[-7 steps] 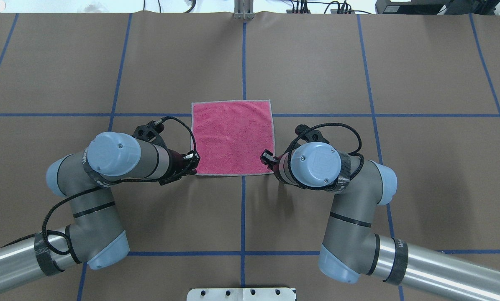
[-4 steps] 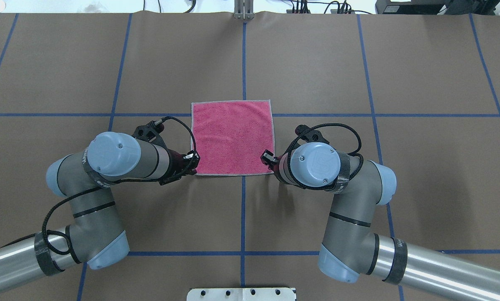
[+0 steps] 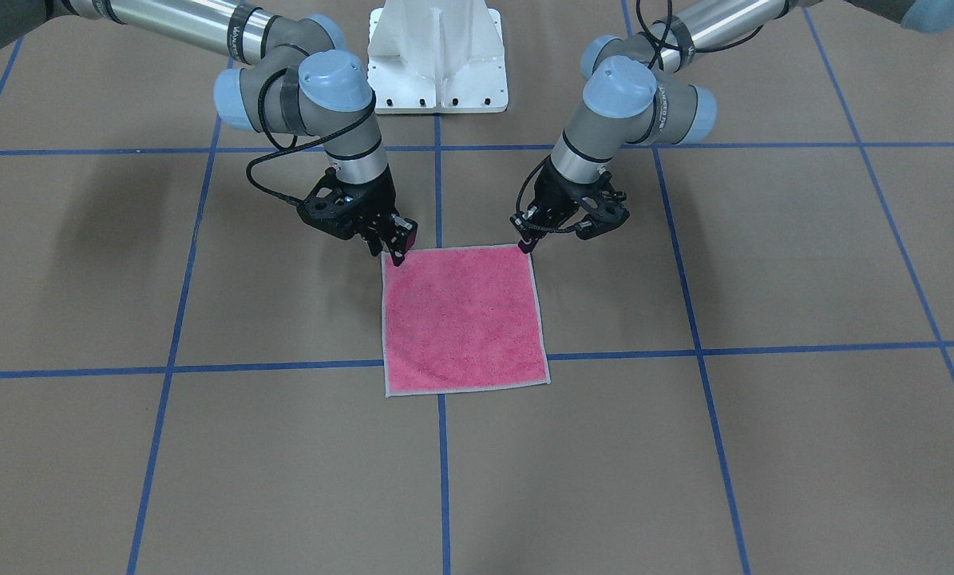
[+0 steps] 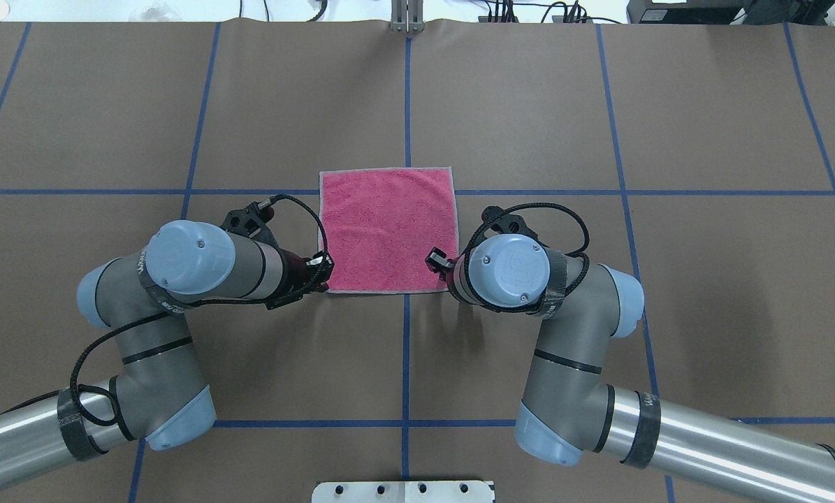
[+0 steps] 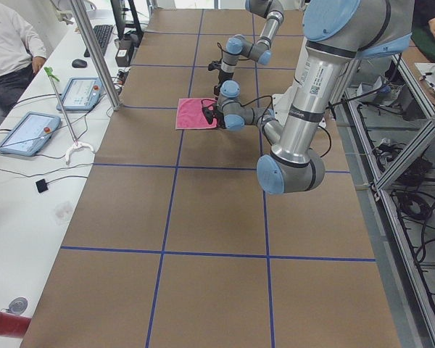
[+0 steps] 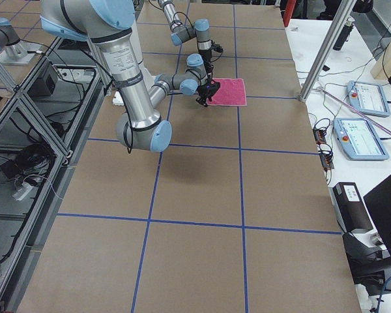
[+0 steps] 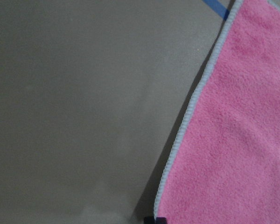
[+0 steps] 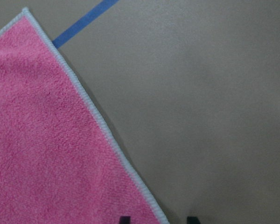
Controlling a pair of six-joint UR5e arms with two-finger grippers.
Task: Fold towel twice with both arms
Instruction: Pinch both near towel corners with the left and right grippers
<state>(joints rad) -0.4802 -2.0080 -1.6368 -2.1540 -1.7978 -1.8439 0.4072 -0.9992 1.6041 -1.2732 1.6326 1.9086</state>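
Robotics lab: teach pendants (image 5: 27,134), cables (image 5: 413,217), blue-taped grid table (image 4: 529,105).

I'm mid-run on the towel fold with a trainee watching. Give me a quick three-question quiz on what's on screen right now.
1. True or false: the towel lies flat and unfolded, pink face up.
2. Where do the left gripper and right gripper sit? A) at the towel's two corners nearest the robot; B) at its two far corners; C) over its middle.
3. In the right wrist view, what runs between the right gripper's fingertips?
Key: 1 true; 2 A; 3 the towel's light grey border.
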